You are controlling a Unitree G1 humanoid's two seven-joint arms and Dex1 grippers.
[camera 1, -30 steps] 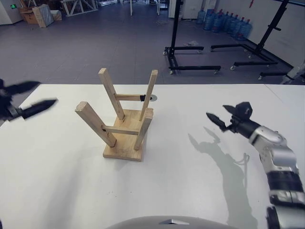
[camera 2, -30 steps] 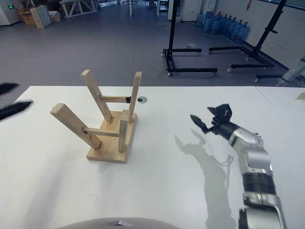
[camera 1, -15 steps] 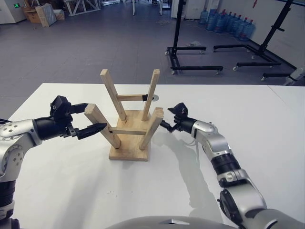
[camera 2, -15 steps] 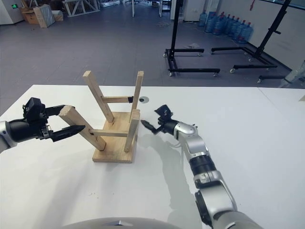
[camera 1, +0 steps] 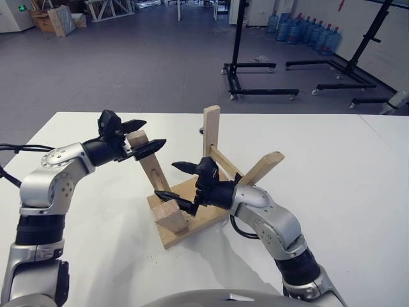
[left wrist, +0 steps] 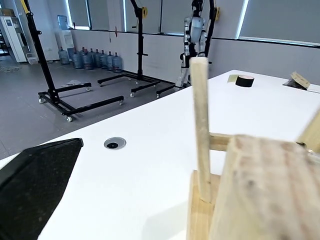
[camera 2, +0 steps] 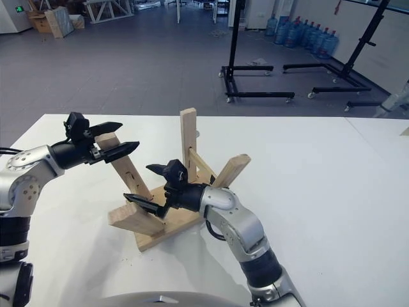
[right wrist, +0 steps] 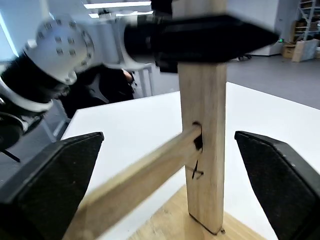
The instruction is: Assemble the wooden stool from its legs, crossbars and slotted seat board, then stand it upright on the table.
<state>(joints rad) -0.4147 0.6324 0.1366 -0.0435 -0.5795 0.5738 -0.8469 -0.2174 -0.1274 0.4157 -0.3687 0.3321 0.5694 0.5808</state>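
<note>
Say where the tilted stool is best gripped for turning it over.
Probably the free upper end of the left leg, left tool closing across its flat faces from that side. The legs stick up clear, while the seat board lies tilted on the table.

Assembled wooden stool [camera 1: 192,224], upside down, tilted

One stool [camera 1: 211,137] is counted on one table [camera 1: 345,179], made up of four legs [camera 1: 151,169], two crossbars [camera 1: 222,162] and one seat board [camera 1: 201,221]; three wheeled black stands [camera 1: 238,45] are counted behind
</note>
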